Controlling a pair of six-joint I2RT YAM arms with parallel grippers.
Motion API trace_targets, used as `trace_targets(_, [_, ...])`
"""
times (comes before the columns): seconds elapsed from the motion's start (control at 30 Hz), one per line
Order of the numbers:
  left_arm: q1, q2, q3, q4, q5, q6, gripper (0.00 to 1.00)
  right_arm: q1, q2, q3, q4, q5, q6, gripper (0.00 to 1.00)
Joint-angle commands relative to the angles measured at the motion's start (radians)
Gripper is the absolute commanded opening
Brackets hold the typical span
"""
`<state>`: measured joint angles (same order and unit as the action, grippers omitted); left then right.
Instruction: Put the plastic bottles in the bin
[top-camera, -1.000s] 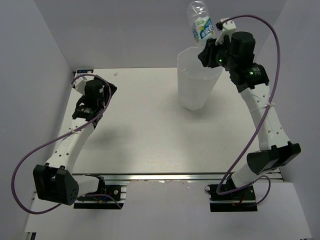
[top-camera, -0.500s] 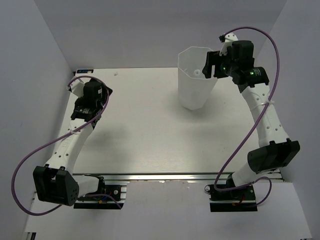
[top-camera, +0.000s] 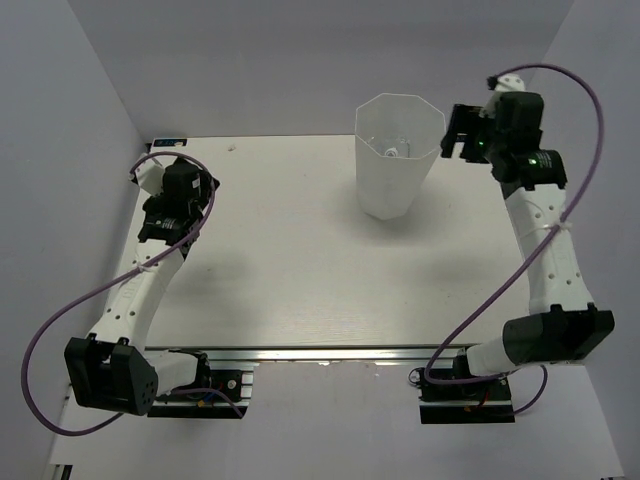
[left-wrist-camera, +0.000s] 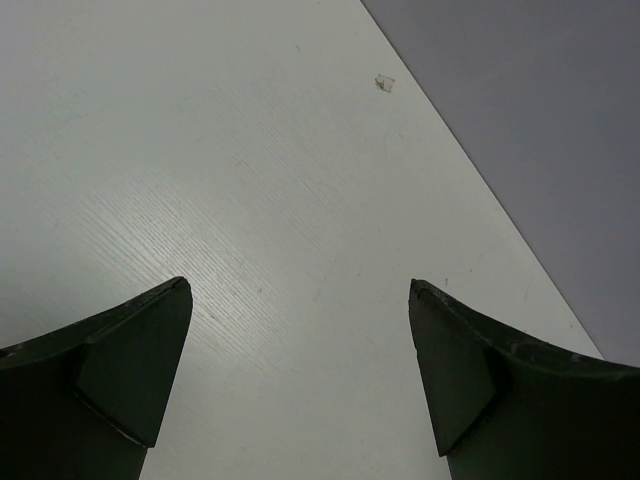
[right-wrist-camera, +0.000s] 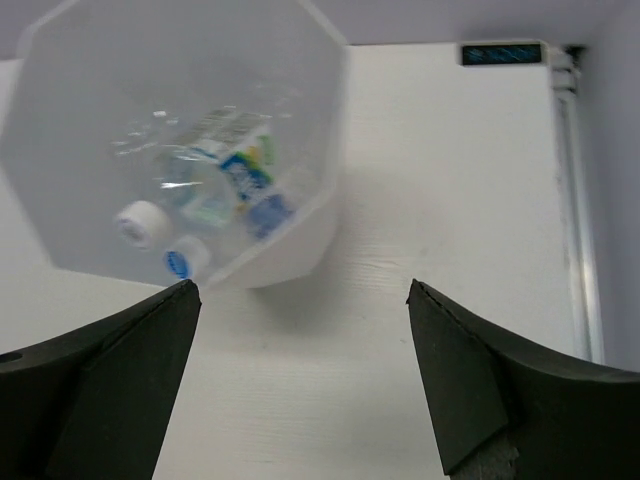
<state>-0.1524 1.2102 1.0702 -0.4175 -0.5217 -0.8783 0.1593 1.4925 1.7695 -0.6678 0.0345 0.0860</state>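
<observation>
The white faceted bin (top-camera: 385, 195) stands upright at the back of the table, right of centre. Clear plastic bottles (right-wrist-camera: 235, 175) with blue labels lie inside it, seen through its open top; a white cap (right-wrist-camera: 140, 222) and a blue cap (right-wrist-camera: 180, 262) show near the bottom. From above only a glimpse of the bottles (top-camera: 392, 150) shows. My right gripper (top-camera: 458, 133) hangs just right of the bin's rim, open and empty (right-wrist-camera: 300, 300). My left gripper (top-camera: 160, 165) is open over bare table (left-wrist-camera: 300, 295) at the far left.
A tiny white scrap (left-wrist-camera: 385, 83) lies on the table near the back left. A small black tag with a blue label (right-wrist-camera: 503, 52) sits at the far corner. Grey walls close the table in on the left, back and right.
My right gripper held a bottle above the bin, opened and dropped it in, then drew back to the right of the rim. The left arm barely moved.
</observation>
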Motion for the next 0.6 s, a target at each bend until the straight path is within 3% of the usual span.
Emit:
trace_targets(0.0, [0.005, -0.050, -0.004, 0.009, -0.024, 0.048, 0.98, -0.130, -0.095, -0.118, 0.043, 0.062, 0.113, 0.89])
trace_targets(0.1, [0.007, -0.049, -0.001, 0.008, -0.055, 0.068, 0.98, -0.224, -0.181, -0.330, 0.124, 0.097, 0.193, 0.89])
trace_targets(0.17, [0.007, -0.043, 0.004, 0.013, -0.055, 0.119, 0.98, -0.237, -0.260, -0.457, 0.228, 0.180, 0.216, 0.89])
trace_targets(0.2, [0.007, -0.041, 0.007, 0.014, -0.048, 0.139, 0.98, -0.236, -0.288, -0.598, 0.273, 0.250, 0.228, 0.89])
trace_targets(0.3, [0.007, -0.035, 0.017, 0.020, -0.043, 0.176, 0.98, -0.237, -0.380, -0.804, 0.407, 0.307, 0.235, 0.89])
trace_targets(0.57, [0.007, -0.049, 0.005, 0.031, -0.049, 0.196, 0.98, -0.237, -0.442, -0.866, 0.459, 0.297, 0.230, 0.90])
